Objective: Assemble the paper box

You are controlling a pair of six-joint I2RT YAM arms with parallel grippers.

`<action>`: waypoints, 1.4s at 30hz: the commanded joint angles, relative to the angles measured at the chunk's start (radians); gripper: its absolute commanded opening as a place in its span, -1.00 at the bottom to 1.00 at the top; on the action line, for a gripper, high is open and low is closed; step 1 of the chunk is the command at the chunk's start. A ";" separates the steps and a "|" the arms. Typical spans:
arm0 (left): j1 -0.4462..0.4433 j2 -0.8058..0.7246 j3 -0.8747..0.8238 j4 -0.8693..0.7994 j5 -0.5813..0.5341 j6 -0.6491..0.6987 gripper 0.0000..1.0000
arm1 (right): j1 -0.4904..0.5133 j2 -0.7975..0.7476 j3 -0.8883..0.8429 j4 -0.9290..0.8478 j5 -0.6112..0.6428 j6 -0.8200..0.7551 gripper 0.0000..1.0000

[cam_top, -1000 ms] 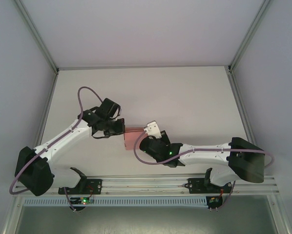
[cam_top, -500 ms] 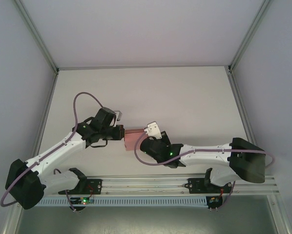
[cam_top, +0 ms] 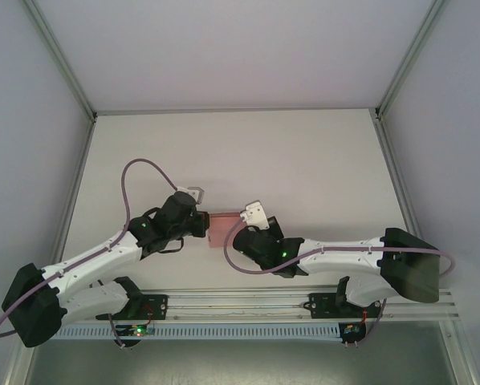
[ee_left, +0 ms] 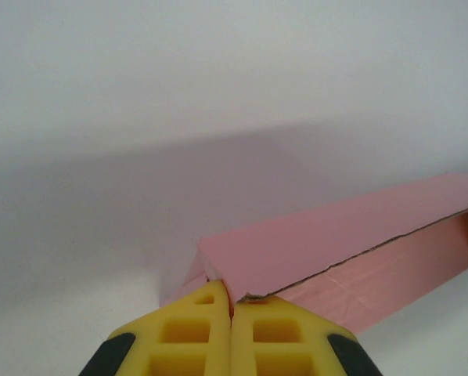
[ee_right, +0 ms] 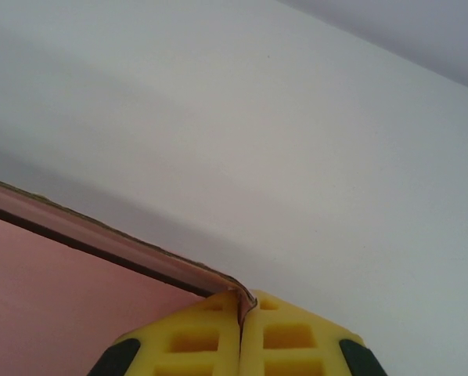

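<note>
Near the front of the table (cam_top: 304, 160), the left gripper (ee_left: 231, 304) has swung in low, so it and the right gripper (ee_right: 241, 304) both pinch the pink paper box (cam_top: 221, 228) tight between them, probably ready for folding.

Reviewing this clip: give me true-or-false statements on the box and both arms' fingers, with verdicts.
The left fingers are closed on an edge of the pink paper box. True.
The right arm's pair stands wide open. False: the right fingers are shut on the box's edge.
In the top view the box sits between the two pairs of fingers. True.
The box lies at the far edge. False: it is in the near half of the table.
</note>
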 commanded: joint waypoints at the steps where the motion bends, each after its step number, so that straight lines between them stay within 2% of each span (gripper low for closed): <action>1: -0.064 0.162 -0.128 -0.240 0.090 -0.014 -1.00 | 0.031 0.053 -0.048 -0.057 -0.157 -0.023 -1.00; 7: -0.113 0.225 -0.123 -0.279 0.093 -0.033 -1.00 | 0.032 0.012 -0.080 -0.057 -0.165 -0.012 -1.00; 13: -0.142 0.090 -0.071 -0.321 0.118 -0.025 -1.00 | 0.041 -0.016 -0.113 -0.021 -0.155 -0.035 -1.00; 15: -0.142 0.030 -0.042 -0.330 0.109 -0.032 -0.92 | 0.060 -0.011 -0.114 -0.010 -0.127 -0.047 -1.00; 16: -0.142 0.005 -0.032 -0.328 0.109 -0.039 -0.80 | 0.067 -0.005 -0.113 -0.013 -0.117 -0.049 -1.00; 19: -0.141 -0.049 -0.003 -0.340 0.091 -0.070 -0.22 | 0.096 0.017 -0.116 -0.014 -0.077 -0.033 -1.00; 22: -0.140 -0.069 0.035 -0.357 0.086 -0.122 -0.25 | 0.115 0.039 -0.115 -0.033 -0.057 -0.011 -1.00; 23: -0.141 -0.074 0.046 -0.355 0.093 -0.140 -0.11 | 0.119 0.045 -0.114 -0.037 -0.053 -0.006 -1.00; 24: -0.140 -0.081 0.059 -0.352 0.105 -0.157 0.20 | 0.123 0.048 -0.113 -0.038 -0.047 -0.003 -1.00; 26: -0.141 -0.099 0.081 -0.357 0.086 -0.194 0.25 | 0.127 0.053 -0.114 -0.036 -0.043 0.000 -1.00; 27: -0.139 -0.112 0.090 -0.352 0.074 -0.218 0.50 | 0.128 0.055 -0.112 -0.037 -0.039 0.000 -1.00; 28: -0.137 -0.123 0.096 -0.345 0.054 -0.250 0.95 | 0.129 0.057 -0.113 -0.040 -0.035 0.003 -1.00; 29: -0.130 -0.133 0.101 -0.335 0.041 -0.282 1.00 | 0.129 0.059 -0.111 -0.040 -0.035 0.003 -1.00; 35: -0.037 -0.201 0.100 -0.291 -0.019 -0.491 1.00 | 0.138 0.058 -0.108 -0.042 -0.038 0.013 -1.00; 38: 0.014 -0.232 0.029 -0.230 0.011 -0.656 1.00 | 0.144 0.054 -0.100 -0.064 -0.026 0.030 -1.00; 42: 0.041 -0.258 -0.083 -0.105 0.041 -0.787 1.00 | 0.151 0.050 -0.100 -0.061 -0.020 0.030 -1.00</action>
